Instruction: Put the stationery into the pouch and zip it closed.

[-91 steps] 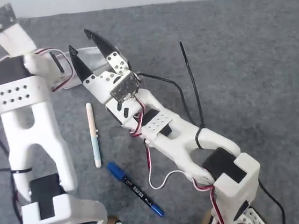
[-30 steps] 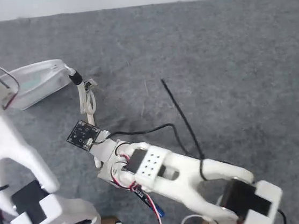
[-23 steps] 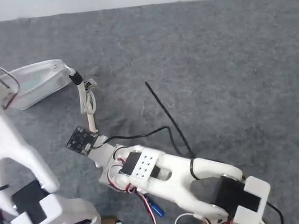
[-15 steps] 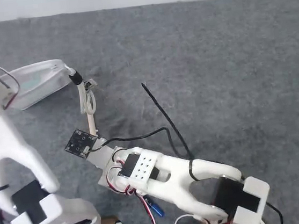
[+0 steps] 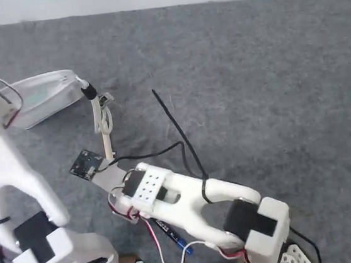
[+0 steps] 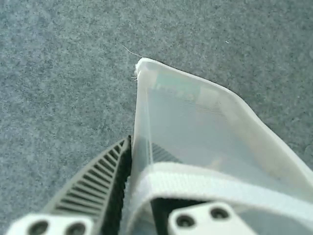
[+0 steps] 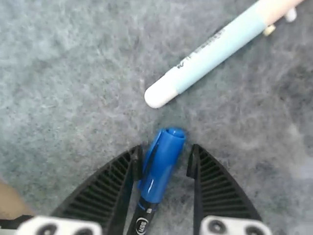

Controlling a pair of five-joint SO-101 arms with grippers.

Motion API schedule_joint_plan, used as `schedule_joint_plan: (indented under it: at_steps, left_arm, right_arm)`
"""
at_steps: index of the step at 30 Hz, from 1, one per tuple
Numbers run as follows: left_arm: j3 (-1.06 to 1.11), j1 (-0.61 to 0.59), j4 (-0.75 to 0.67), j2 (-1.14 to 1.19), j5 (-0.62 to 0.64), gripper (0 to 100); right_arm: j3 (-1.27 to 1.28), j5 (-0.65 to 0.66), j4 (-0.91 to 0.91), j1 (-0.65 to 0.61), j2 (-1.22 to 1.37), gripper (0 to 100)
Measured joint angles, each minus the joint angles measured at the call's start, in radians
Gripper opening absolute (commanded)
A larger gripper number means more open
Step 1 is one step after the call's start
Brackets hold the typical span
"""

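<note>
Left claw (image 6: pixel 140 147) clamped shut on the rim of the mesh pouch (image 6: pixel 205 127). Right claw (image 7: pixel 164 152) part-open, straddling the cap end of the blue marker (image 7: pixel 159 169), which lies on the grey tabletop (image 5: pixel 269 63). Pastel pen (image 7: pixel 220 44) lies between marker and pouch.

Gripper (image 6: pixel 141 152) pinches the translucent pouch (image 6: pixel 205 117) wall.

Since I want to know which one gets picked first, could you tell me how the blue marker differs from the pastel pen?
The blue marker has a dark blue cap and a black barrel; the pastel pen is pale blue and peach with a rounded white end. The marker's cap sits between the open fingers of the right gripper; the pen lies free, just past them. Both lie flat on the grey carpet.
</note>
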Motion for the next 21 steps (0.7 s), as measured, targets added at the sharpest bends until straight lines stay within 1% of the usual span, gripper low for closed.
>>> schedule_joint_plan:
  at_steps: [1, 2, 4, 7, 15, 21]
  left_arm:
    - [0.0, 0.0, 0.0, 0.0, 0.0, 1]
    - [0.0, 0.0, 0.0, 0.0, 0.0, 1]
    - [0.0, 0.0, 0.0, 0.0, 0.0, 1]
    - [0.0, 0.0, 0.0, 0.0, 0.0, 1]
    - [0.0, 0.0, 0.0, 0.0, 0.0, 1]
    - [0.0, 0.0, 0.0, 0.0, 0.0, 1]
  right_arm:
    - [-0.017, 0.0, 0.017, 0.005, 0.009, 1.2]
    - [-0.029, 0.0, 0.028, 0.009, 0.015, 0.0]
    - [-0.035, 0.0, 0.046, 0.021, 0.017, 2.4]
    - [-0.037, 0.0, 0.069, 0.025, 0.017, 0.4]
    - [-0.037, 0.0, 0.094, 0.025, 0.011, 0.6]
    - [-0.035, 0.0, 0.192, 0.023, -0.077, 0.6]
